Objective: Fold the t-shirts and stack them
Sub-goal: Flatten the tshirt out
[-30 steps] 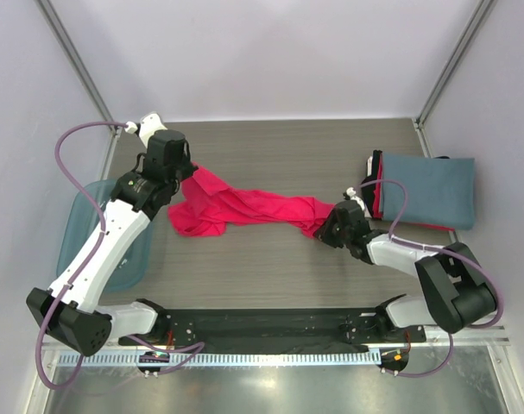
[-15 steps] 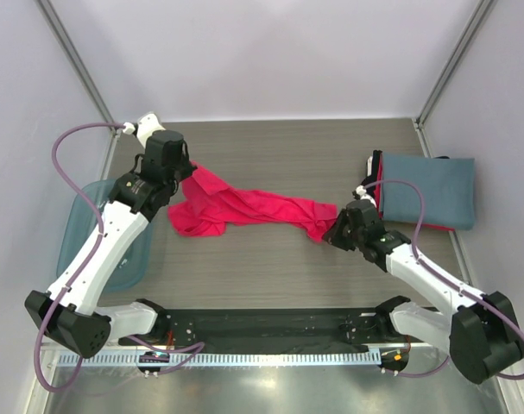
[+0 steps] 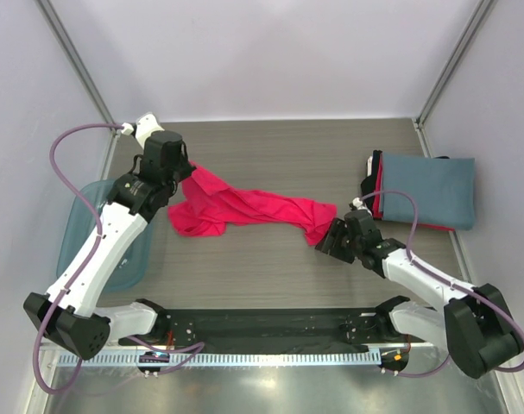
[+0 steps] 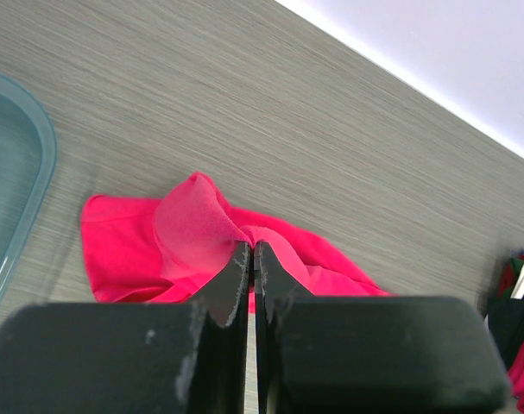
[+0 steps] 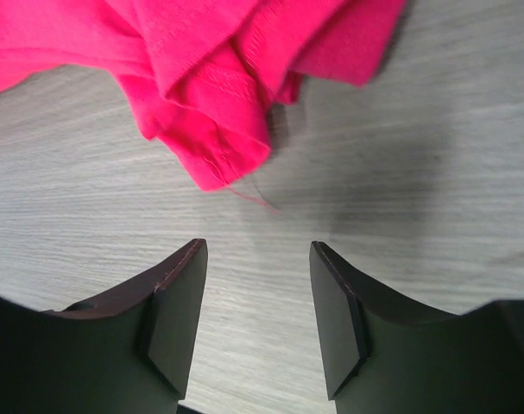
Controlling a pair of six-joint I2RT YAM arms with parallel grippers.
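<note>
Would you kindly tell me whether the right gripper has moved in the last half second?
Yes. The right gripper has shifted left and toward the near edge of the table, away from the folded stack of t-shirts.

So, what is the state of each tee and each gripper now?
Pink tee, unfolded, bunched on the table, one end pinched.
Grey tee, folded, on top of the pile.
Left gripper, shut on the pink tee.
Right gripper, open, just short of the pink tee's other end.
</note>
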